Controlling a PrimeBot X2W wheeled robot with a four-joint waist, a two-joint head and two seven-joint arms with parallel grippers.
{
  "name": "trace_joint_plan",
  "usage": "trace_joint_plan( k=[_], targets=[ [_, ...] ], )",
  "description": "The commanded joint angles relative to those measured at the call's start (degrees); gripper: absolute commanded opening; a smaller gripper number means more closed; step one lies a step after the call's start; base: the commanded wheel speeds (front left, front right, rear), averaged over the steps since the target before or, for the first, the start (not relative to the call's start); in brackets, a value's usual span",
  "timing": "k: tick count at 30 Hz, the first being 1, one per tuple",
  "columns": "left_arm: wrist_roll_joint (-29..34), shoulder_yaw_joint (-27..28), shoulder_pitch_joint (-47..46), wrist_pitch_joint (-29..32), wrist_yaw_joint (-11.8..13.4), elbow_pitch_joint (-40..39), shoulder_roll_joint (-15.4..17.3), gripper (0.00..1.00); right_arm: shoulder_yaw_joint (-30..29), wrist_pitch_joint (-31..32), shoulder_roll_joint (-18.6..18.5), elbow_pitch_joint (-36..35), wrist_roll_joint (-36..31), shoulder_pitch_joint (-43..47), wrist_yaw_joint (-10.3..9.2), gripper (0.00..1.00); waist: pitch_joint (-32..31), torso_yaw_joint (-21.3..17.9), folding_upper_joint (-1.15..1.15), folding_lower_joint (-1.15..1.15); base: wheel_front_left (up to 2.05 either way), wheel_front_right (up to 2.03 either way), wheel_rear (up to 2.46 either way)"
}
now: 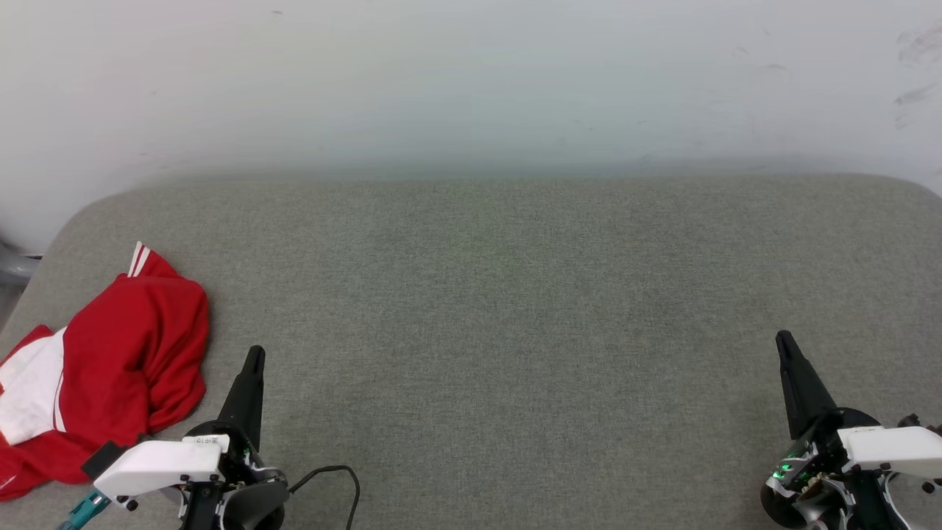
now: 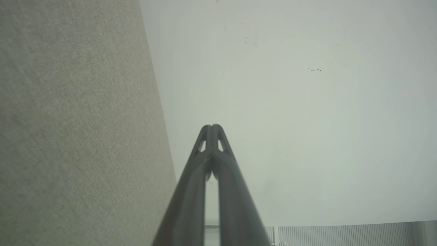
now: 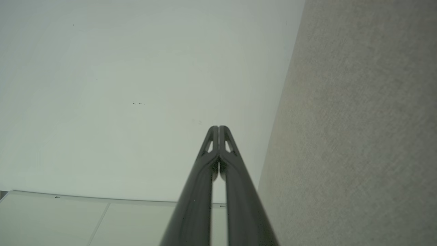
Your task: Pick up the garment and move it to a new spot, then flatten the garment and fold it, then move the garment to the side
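Observation:
The garment (image 1: 110, 361), red with a white panel and striped trim, lies crumpled at the near left corner of the grey fabric surface (image 1: 500, 309). My left gripper (image 1: 255, 352) hovers just to its right, shut and empty, its tip pointing away from me. In the left wrist view the left gripper (image 2: 211, 127) has its two fingers pressed together at the tip. Far to the right, my right gripper (image 1: 783, 337) is shut too, holding nothing. The right gripper (image 3: 218, 127) shows closed fingertips in its own wrist view.
A pale wall (image 1: 471, 81) rises behind the grey surface. A black cable (image 1: 338, 475) loops beside the left wrist. The surface's rounded left edge (image 1: 44, 265) runs close to the garment. Broad bare fabric spreads between the two grippers.

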Motion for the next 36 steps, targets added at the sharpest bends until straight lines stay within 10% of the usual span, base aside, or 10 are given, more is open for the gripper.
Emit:
trace_joint_plan(
  k=[1,28,29,36],
  targets=[
    [0.1,0.1,-0.3,0.1,-0.1,0.0,-0.2,0.00,0.0,0.0,0.2,0.1,-0.3,-0.8,-0.02,0.00,0.0,0.0,0.00,0.00,0.00,0.00,0.00],
    [0.1,0.1,-0.3,0.1,-0.1,0.0,-0.2,0.00,0.0,0.0,0.2,0.1,-0.3,-0.8,-0.02,0.00,0.0,0.0,0.00,0.00,0.00,0.00,0.00],
    [0.0,0.0,0.0,0.0,0.0,0.0,0.0,1.00,0.0,0.0,0.0,0.0,0.0,0.0,0.00,1.00,0.0,0.0,0.00,0.00,0.00,0.00,0.00],
    [0.0,-2.1,-0.1,-1.6,0.0,-0.5,0.0,1.00,0.9,-1.5,0.0,-0.9,-0.8,0.6,0.00,1.00,0.0,0.0,0.00,0.00,0.00,0.00,0.00]
  ],
)
